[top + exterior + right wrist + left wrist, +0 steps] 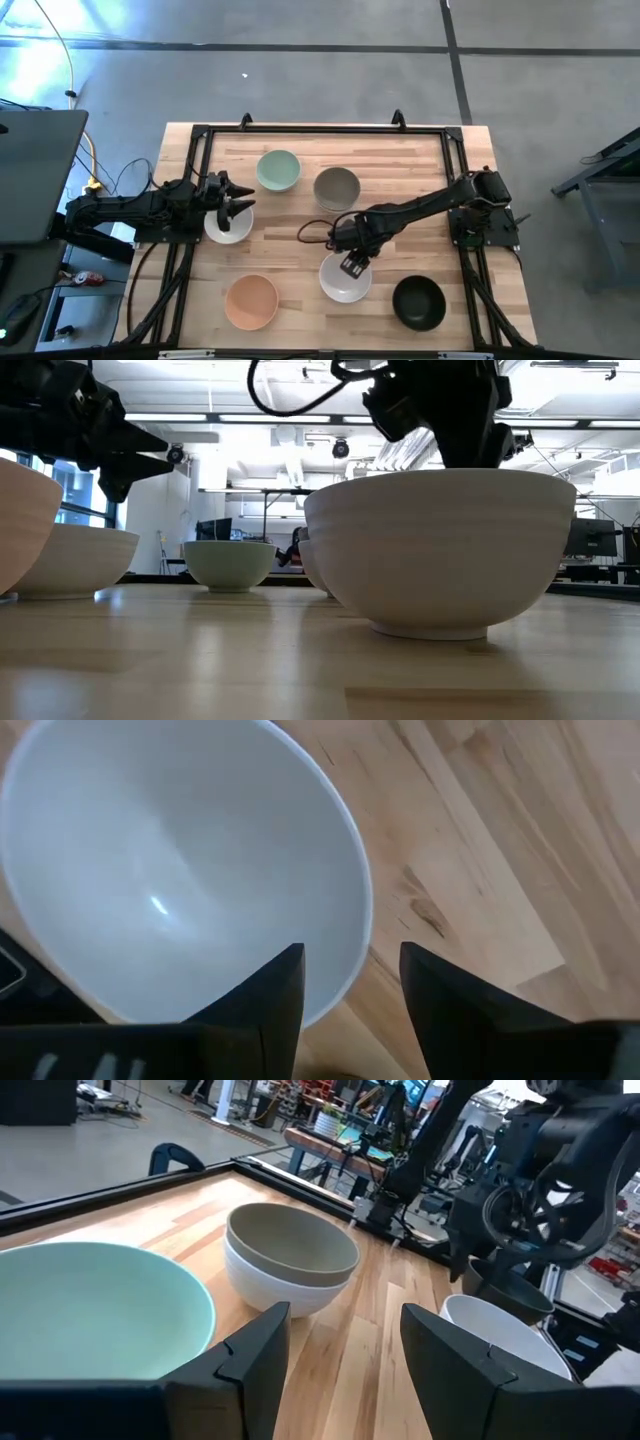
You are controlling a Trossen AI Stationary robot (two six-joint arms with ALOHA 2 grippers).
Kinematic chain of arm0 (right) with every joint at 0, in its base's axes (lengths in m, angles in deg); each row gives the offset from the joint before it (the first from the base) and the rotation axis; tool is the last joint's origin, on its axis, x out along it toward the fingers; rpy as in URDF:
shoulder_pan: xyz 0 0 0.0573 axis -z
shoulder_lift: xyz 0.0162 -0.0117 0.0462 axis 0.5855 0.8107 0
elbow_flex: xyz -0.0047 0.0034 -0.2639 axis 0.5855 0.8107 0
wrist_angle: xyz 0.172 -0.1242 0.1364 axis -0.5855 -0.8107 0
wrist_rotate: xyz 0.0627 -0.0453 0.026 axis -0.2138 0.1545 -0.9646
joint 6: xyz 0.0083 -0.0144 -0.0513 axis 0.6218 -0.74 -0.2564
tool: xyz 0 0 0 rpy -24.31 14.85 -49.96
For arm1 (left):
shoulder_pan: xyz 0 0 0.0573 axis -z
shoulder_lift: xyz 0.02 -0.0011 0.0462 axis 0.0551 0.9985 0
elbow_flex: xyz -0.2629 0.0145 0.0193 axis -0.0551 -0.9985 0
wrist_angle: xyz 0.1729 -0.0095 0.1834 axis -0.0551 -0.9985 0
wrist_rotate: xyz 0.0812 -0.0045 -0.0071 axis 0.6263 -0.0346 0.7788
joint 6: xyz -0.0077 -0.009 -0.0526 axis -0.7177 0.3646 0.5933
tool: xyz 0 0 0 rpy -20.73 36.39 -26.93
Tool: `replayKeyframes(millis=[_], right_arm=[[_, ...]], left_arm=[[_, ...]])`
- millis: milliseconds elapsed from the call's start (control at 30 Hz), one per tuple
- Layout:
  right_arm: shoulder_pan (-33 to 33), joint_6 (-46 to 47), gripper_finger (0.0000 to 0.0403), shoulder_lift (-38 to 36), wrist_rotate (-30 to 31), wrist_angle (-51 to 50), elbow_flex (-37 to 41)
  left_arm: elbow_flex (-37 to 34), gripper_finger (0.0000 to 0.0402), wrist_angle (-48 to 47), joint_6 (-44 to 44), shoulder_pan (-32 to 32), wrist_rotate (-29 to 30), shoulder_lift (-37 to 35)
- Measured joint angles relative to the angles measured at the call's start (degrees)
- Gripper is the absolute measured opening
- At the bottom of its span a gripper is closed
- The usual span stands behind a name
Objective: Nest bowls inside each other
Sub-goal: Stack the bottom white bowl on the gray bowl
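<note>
Right gripper (352,265) poised at the rim of the white bowl (345,279) near the table's (300,255) front edge, jaws apart astride its wall, not yet clamped. Pick-up step, I judge; next: close, lift, carry to another bowl. Left gripper (240,208) waits over the left white bowl (226,227), jaws apart.

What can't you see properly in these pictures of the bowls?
- Matte white bowl under the left gripper: high view, partly covered by the fingers.
- Round black bowl: low view, not visible; the near white bowl fills that side.
- Peach bowl: low view, cut off by the edge.
- Right gripper astride the white bowl's rim: whether the fingers touch it is unclear.
- Olive-grey bowl: sits in a pale one, mostly hidden.
</note>
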Motion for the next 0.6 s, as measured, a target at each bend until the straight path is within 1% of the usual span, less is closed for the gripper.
replayKeyframes(millis=[200, 600], right_arm=[[0.2, -0.3, 0.0156, 0.0, 2.3, -0.6, 0.1], [1.2, -2.2, 0.0156, 1.8, 2.1, 0.3, 0.1]], left_arm=[[0.0, 0.0181, 0.0, 0.4, 0.0, 0.4, 0.0], [0.0, 0.0181, 0.0, 0.4, 0.0, 0.7, 0.0]])
